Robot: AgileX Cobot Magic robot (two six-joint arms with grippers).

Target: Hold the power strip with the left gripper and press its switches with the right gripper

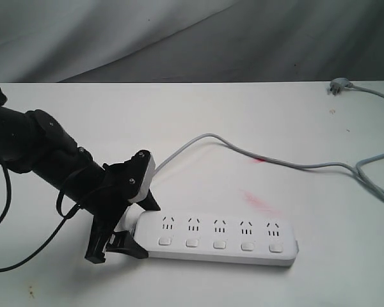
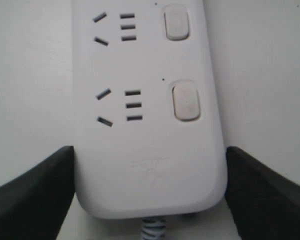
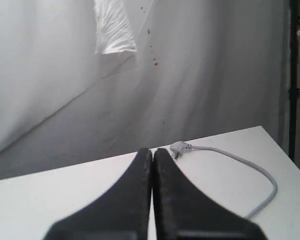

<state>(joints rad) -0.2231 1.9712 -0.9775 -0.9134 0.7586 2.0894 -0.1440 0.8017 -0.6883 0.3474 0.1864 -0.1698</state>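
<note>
Left hand (image 1: 147, 229) clamps the power strip (image 1: 233, 235).

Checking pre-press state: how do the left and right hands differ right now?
Left hand is spread, fingers against both sides of the strip, cord end; right hand is shut, fingers together, empty. Left shows in the exterior view; right does not. Both have black fingers.

Noted thick matte-black left arm (image 1: 45, 150) with looping black cables (image 1: 6, 185); black left gripper (image 1: 144, 228) bearing white patch (image 1: 147, 179); tapered black fingers (image 3: 125, 200) on right gripper (image 3: 152, 151).
</note>
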